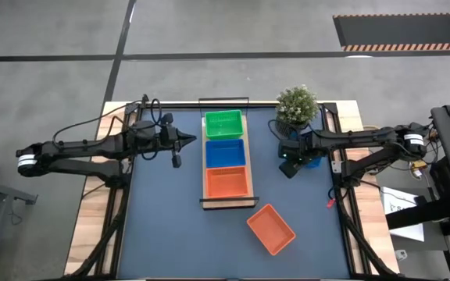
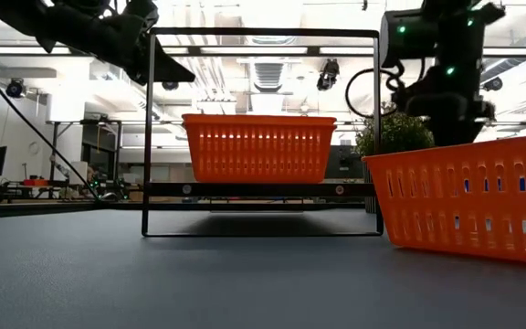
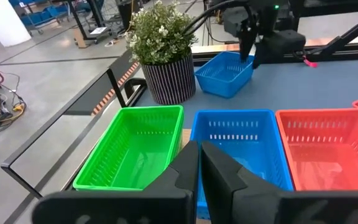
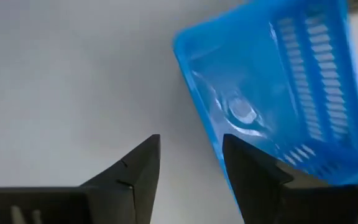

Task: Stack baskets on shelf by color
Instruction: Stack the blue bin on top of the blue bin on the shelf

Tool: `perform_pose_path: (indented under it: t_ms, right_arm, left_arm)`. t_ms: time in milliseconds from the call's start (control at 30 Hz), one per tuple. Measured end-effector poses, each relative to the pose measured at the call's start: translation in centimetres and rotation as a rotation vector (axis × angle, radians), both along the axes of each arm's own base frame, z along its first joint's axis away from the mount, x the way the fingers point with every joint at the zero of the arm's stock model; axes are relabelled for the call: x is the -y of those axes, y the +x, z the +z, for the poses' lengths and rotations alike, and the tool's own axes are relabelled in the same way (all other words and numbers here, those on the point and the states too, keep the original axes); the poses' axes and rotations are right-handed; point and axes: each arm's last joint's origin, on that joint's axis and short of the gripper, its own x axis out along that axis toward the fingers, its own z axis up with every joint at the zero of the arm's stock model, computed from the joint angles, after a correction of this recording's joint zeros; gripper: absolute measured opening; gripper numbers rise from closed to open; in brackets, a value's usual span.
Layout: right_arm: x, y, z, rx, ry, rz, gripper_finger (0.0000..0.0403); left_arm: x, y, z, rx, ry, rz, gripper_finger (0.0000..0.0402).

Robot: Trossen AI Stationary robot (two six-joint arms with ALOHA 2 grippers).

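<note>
The right hand [image 4: 188, 165] hung open and empty over a loose blue basket [image 4: 278, 93] — one finger just past its near rim, its long axis running away from the hand — while the left hand [image 1: 184, 141], nearly shut and empty, waited beside the shelf [image 1: 226, 201].

Light: bright, even, from ceiling lamps [image 2: 245, 18] seen in the low view.
Glare: blown-out ceiling; pale, washed worktop [image 4: 73, 74] in the right wrist view.
Shadows: soft, under the shelf [image 2: 261, 190].
Blur: loose blue basket [image 4: 278, 87] smeared; near hand fingers [image 3: 185, 174] out of focus.
</note>
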Motion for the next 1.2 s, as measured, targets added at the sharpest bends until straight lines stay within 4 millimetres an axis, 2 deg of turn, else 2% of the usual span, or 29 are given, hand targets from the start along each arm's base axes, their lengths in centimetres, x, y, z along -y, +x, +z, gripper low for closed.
perform_pose_path:
  t_ms: [167,367,667,767,933,1067,1200]
  right_arm:
    - [0.8,0.8,-1.6,0.048,-0.012,0.020,0.0160]
    - [1.6,1.2,-2.9,-0.028,-0.024,0.038,0.0150]
    - [1.7,1.7,-4.2,-0.081,-0.013,0.058,0.0122]
    - [1.7,1.7,-4.2,-0.082,-0.012,0.061,0.0093]
    - [1.7,1.7,-4.0,-0.072,-0.006,0.094,0.0019]
    - [1.5,1.8,-3.2,-0.045,0.005,0.108,0.0011]
    - [0.9,2.7,-1.2,-0.004,0.001,0.145,0.0009]
  left_arm:
    - [0.0,0.0,0.1,0.003,0.001,0.000,0.0000]
    - [0.0,0.0,0.1,0.003,0.001,0.000,0.0000]
    - [0.0,0.0,0.0,-0.002,0.000,0.001,0.0000]
    - [0.0,0.0,0.0,-0.001,0.000,0.000,0.0000]
    - [0.0,0.0,0.0,-0.001,0.001,0.000,0.0000]
    - [0.0,-0.1,0.1,0.004,0.001,0.000,0.0000]
    - [0.0,-0.1,0.0,-0.001,0.000,0.001,0.0000]
